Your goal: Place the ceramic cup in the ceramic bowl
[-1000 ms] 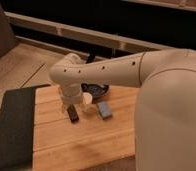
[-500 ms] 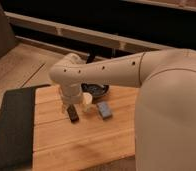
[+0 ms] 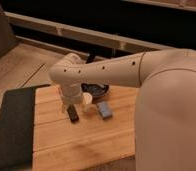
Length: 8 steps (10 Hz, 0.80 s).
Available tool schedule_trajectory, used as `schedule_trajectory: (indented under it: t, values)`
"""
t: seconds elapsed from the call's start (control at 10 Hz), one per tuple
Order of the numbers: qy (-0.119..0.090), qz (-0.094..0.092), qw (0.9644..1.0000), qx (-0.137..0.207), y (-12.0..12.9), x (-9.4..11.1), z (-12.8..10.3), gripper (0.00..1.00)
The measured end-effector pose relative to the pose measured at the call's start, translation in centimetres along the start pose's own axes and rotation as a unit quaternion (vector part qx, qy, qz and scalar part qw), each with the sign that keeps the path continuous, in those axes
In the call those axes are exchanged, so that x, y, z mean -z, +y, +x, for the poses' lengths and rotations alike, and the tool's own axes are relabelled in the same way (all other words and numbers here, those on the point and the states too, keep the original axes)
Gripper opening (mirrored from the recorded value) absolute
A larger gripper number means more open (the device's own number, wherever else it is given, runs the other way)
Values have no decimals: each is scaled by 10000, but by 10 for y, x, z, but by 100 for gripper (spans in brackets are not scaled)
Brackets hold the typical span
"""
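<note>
The ceramic cup (image 3: 87, 100) is small and cream-white. It stands upright on the wooden table (image 3: 81, 145), just in front of the ceramic bowl (image 3: 97, 90). The bowl is dark and round, and the arm partly hides it. My gripper (image 3: 72, 109) hangs down from the cream-coloured wrist, well above the table. It is just left of the cup and higher up. I cannot tell whether it touches the cup. My large arm reaches in from the right and crosses above the bowl.
A flat blue-grey block (image 3: 105, 110) lies on the table to the right of the cup. A dark mat (image 3: 13, 125) covers the table's left part. A dark rail and wall (image 3: 91, 35) run behind the table.
</note>
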<state>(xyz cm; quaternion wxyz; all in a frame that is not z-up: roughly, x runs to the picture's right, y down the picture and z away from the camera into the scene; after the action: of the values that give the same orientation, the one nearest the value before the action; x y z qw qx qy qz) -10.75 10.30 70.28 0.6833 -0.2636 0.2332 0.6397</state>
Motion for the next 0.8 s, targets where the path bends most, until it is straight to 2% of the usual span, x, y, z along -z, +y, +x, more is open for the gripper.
schedule_trajectory:
  t: [0.6,0.7,0.8]
  values:
    - [-19,4,10000,15,0,0,-1,65]
    - [-149,55,9999,54,-3,3,-11,65]
    - [-249,30,9997,66,-5,6,-21,65]
